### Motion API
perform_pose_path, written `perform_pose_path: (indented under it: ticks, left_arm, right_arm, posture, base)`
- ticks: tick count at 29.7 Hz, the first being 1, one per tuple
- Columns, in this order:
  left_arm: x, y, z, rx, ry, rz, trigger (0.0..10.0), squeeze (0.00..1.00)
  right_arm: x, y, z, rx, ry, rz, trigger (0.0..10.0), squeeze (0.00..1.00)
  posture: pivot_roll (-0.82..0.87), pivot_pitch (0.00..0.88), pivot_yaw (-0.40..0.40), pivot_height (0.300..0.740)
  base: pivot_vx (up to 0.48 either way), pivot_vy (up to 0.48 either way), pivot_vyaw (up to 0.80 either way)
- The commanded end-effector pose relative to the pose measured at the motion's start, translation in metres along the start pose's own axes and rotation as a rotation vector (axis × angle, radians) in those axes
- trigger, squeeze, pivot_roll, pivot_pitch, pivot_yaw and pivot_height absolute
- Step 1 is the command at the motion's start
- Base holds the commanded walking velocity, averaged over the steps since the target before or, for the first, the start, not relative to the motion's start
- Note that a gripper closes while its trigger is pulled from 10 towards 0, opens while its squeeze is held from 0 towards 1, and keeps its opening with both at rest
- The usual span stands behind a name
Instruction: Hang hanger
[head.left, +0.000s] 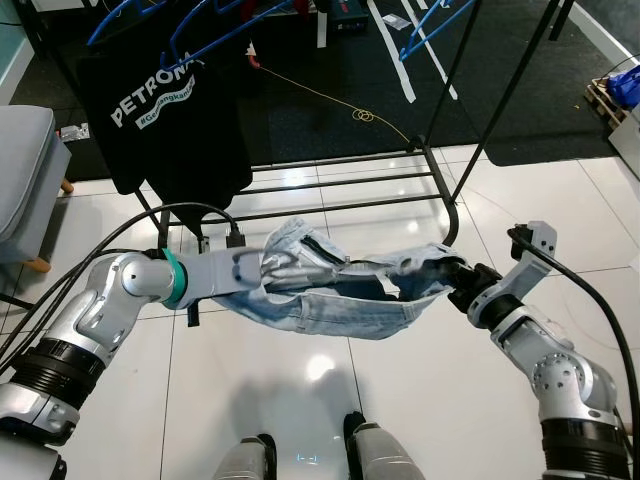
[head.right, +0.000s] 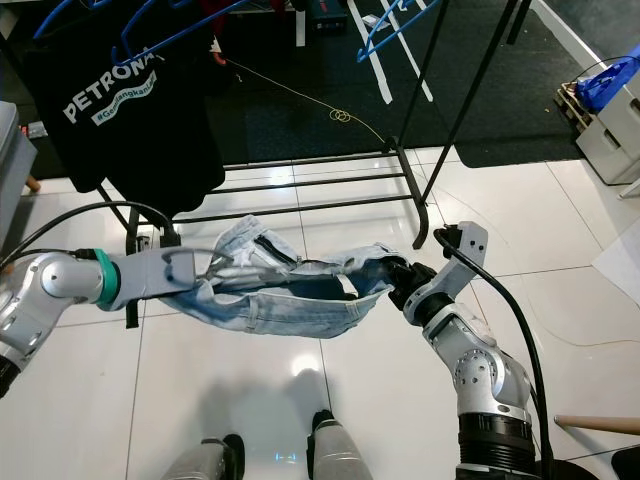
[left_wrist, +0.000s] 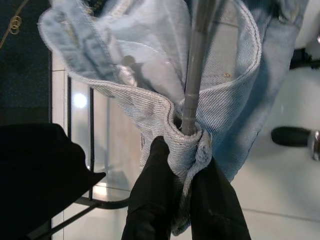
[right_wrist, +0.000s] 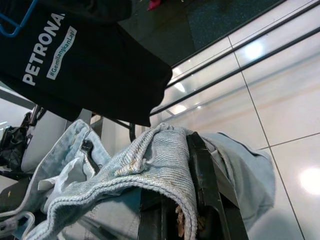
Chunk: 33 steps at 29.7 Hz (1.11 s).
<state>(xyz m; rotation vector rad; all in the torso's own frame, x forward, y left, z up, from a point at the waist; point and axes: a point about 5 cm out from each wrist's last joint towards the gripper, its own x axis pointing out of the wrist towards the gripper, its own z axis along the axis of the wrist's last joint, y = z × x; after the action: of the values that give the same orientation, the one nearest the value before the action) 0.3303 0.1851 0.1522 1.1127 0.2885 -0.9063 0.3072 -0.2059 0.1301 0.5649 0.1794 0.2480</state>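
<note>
Light-blue denim jeans hang stretched between my two grippers above the white tiled floor. My left gripper is shut on a rolled denim edge and on a grey hanger bar that runs up inside the fabric. In the eye views the left gripper's grey body is in plain view. At the other end of the jeans my right gripper is shut on the waistband, its black fingers clamped over the seam. The black clothes rack stands just beyond.
A black PETRONAS T-shirt hangs on a blue hanger at the rack's left; more blue hangers hang to its right. A grey seat is at far left, a dark carpet behind, a box at right.
</note>
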Motion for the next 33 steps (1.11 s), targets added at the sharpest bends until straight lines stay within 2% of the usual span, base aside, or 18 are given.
perform_pose_path:
  ticks: [1,9,14,16,17,19,22,23,24,26,28,29,32,33]
  left_arm:
    - [-0.003,-0.008,-0.017,-0.006,0.096,-0.031,0.0,0.0]
    - [0.0,-0.012,-0.022,-0.012,0.151,-0.049,0.0,0.0]
    - [0.002,-0.021,-0.027,0.003,0.218,-0.11,0.0,0.0]
    - [0.003,-0.027,-0.03,0.017,0.253,-0.151,0.0,0.0]
    - [0.003,-0.027,-0.03,0.017,0.253,-0.151,0.0,0.0]
    - [0.005,-0.03,-0.029,0.006,0.26,-0.159,0.0,0.0]
    - [0.005,-0.03,-0.029,0.006,0.26,-0.159,0.0,0.0]
    - [0.006,-0.029,-0.027,-0.001,0.258,-0.152,0.0,0.0]
    - [0.006,-0.029,-0.027,-0.001,0.258,-0.152,0.0,0.0]
    - [0.009,-0.023,-0.017,-0.046,0.219,-0.119,0.0,0.0]
    - [0.011,-0.017,-0.002,-0.114,0.157,-0.087,0.0,0.0]
    - [0.011,-0.016,0.003,-0.134,0.135,-0.08,0.0,0.0]
    - [0.012,-0.015,0.006,-0.146,0.125,-0.078,0.0,0.0]
    - [0.012,-0.015,0.011,-0.141,0.112,-0.083,0.0,0.0]
  right_arm:
    - [-0.006,-0.006,0.005,0.003,-0.032,-0.035,0.0,0.0]
    - [-0.007,-0.005,0.007,-0.005,-0.041,-0.032,0.0,0.0]
    - [-0.005,0.003,0.006,-0.046,-0.019,0.002,0.0,0.0]
    - [-0.003,0.009,0.003,-0.116,0.018,0.026,0.0,0.0]
    - [-0.003,0.009,0.003,-0.116,0.018,0.026,0.0,0.0]
    - [-0.002,0.013,-0.002,-0.213,0.078,0.047,0.0,0.0]
    - [-0.002,0.013,-0.002,-0.213,0.078,0.047,0.0,0.0]
    - [-0.002,0.015,-0.007,-0.27,0.123,0.056,0.0,0.0]
    - [-0.002,0.015,-0.007,-0.27,0.123,0.056,0.0,0.0]
    - [-0.004,0.017,-0.023,-0.396,0.232,0.078,0.0,0.0]
    - [-0.002,0.018,-0.034,-0.525,0.293,0.077,0.0,0.0]
    - [-0.001,0.019,-0.037,-0.561,0.302,0.075,0.0,0.0]
    - [-0.001,0.019,-0.039,-0.582,0.307,0.075,0.0,0.0]
    - [0.001,0.022,-0.043,-0.647,0.332,0.095,0.0,0.0]
  posture:
    - [-0.05,0.137,0.045,0.74]
    - [-0.05,0.131,0.045,0.74]
    - [-0.05,0.129,0.043,0.74]
    - [-0.05,0.129,0.043,0.74]
    - [-0.05,0.129,0.043,0.74]
    - [-0.05,0.13,0.043,0.74]
    - [-0.05,0.13,0.043,0.74]
    - [-0.05,0.13,0.043,0.74]
    - [-0.05,0.13,0.043,0.74]
    - [-0.06,0.14,0.041,0.74]
    - [-0.06,0.145,0.042,0.74]
    - [-0.05,0.145,0.043,0.74]
    - [-0.05,0.145,0.043,0.74]
    - [-0.06,0.147,0.043,0.74]
  base:
    - [0.0,0.0,0.0]
    - [0.0,0.0,0.0]
    - [0.0,0.0,0.0]
    - [0.0,0.0,0.0]
    - [0.0,0.0,0.0]
    - [0.0,0.0,0.0]
    - [0.0,0.0,0.0]
    - [0.0,0.0,0.0]
    - [0.0,0.0,0.0]
    - [0.0,0.0,0.0]
    - [0.0,0.0,0.0]
    - [0.0,0.0,0.0]
    - [0.0,0.0,0.0]
    - [0.0,0.0,0.0]
